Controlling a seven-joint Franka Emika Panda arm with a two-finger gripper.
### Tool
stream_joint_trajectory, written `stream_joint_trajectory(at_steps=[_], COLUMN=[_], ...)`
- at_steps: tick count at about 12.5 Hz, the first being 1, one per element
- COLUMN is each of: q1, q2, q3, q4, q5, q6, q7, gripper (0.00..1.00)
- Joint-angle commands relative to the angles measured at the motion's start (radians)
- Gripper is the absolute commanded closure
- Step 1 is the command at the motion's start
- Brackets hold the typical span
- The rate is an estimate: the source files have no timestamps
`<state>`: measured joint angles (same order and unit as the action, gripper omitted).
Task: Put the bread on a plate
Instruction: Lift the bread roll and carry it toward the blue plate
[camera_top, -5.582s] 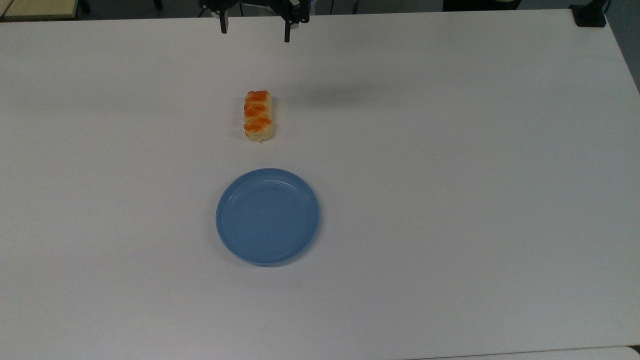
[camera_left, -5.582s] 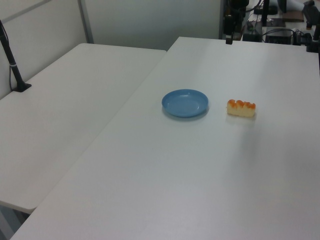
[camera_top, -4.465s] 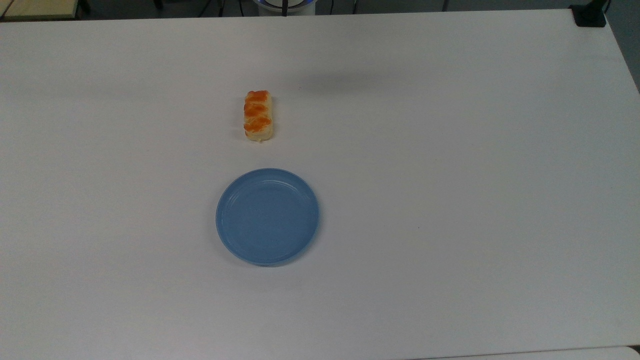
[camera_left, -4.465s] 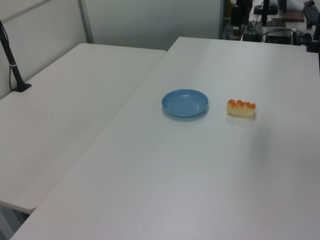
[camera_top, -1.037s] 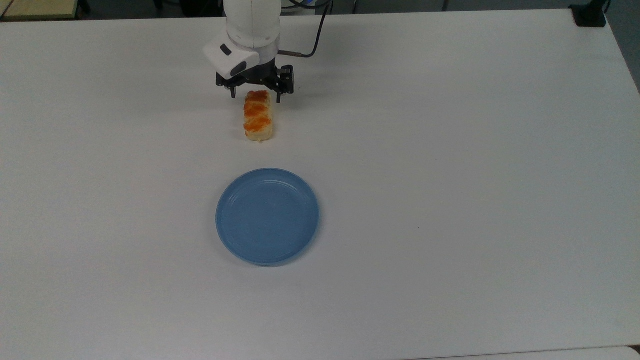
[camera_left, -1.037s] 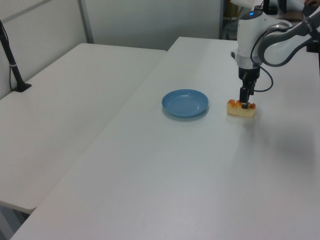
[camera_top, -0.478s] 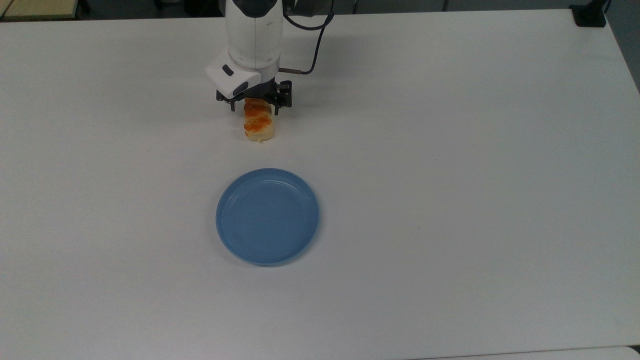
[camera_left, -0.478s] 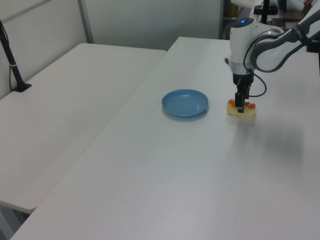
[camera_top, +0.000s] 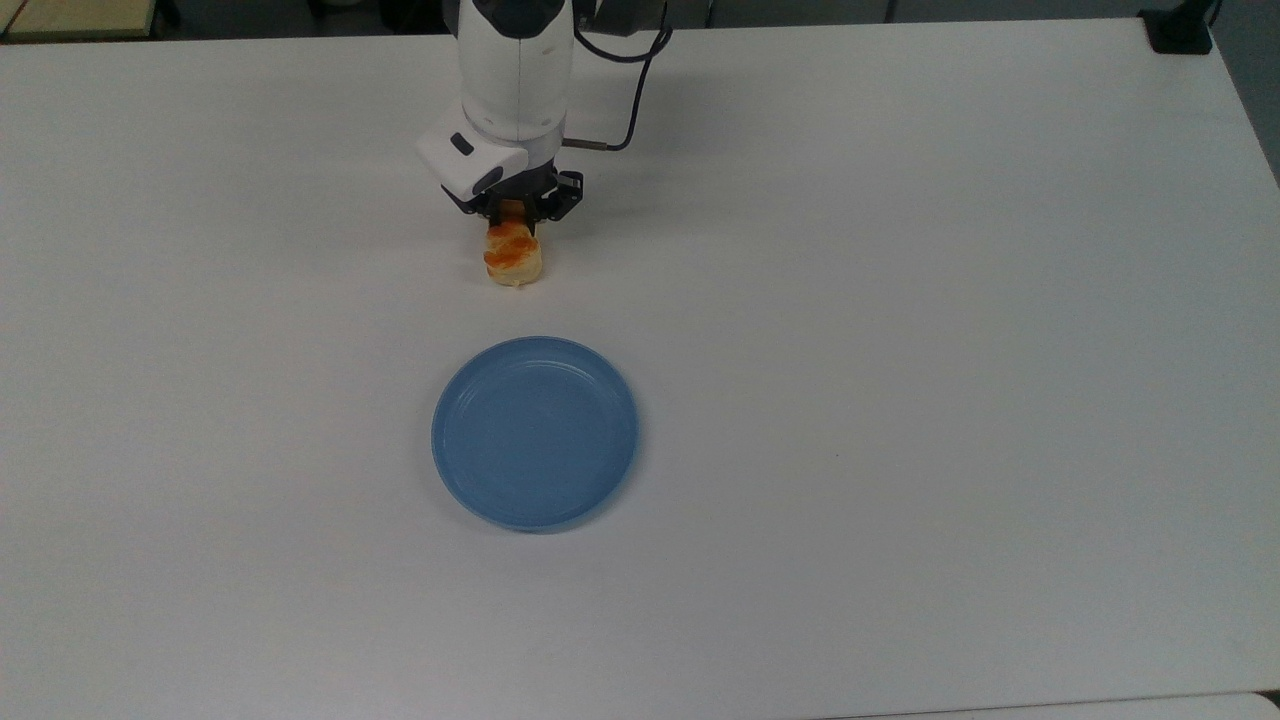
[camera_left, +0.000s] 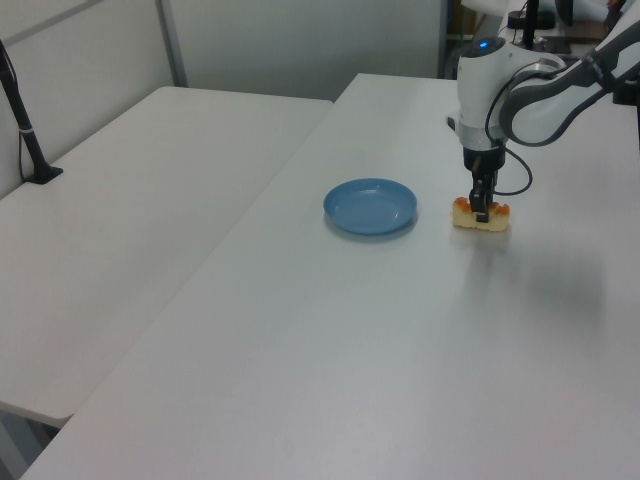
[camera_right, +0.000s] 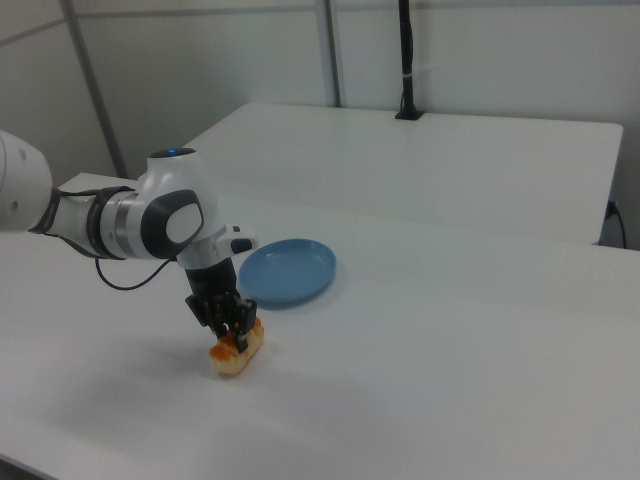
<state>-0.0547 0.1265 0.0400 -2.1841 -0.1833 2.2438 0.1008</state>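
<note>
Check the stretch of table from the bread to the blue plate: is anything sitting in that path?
Nothing visible does. In the top view, only bare white table lies between the bread and the plate, and the plate has nothing on it. The tool is shut on the bread.

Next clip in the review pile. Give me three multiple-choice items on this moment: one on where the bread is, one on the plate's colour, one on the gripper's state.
1. Where is the bread?
A. On the plate
B. On the table, apart from the plate
C. Lifted high above the table

2. What colour is the plate?
A. Blue
B. Red
C. Green

3. What is the gripper doing?
A. Open, far from the bread
B. Shut on the plate's rim
C. Closed around the bread

Answers:
1. B: the bread lies on the white table, with bare table between it and the plate.
2. A: the plate is plain blue in the left view.
3. C: the gripper has its fingers at both sides of the bread, seen also in the right view.
</note>
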Motion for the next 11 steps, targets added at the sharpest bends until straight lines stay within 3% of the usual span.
stream_joint_trajectory(at_steps=[1,4,8,11], q1=[0.004,0.004,0.032,0.047], q2=[-0.002,0.014,0.198,0.315], q3=[0.000,0.000,0.000,-0.002], q4=[0.116,0.329,0.691,0.854], q5=[0.002,0.102,0.111,0.104], q6=[-0.117,-0.278,-0.429,-0.444], q7=[-0.004,-0.007,0.078,0.175], gripper=[0.62,0.62,0.61,0.61])
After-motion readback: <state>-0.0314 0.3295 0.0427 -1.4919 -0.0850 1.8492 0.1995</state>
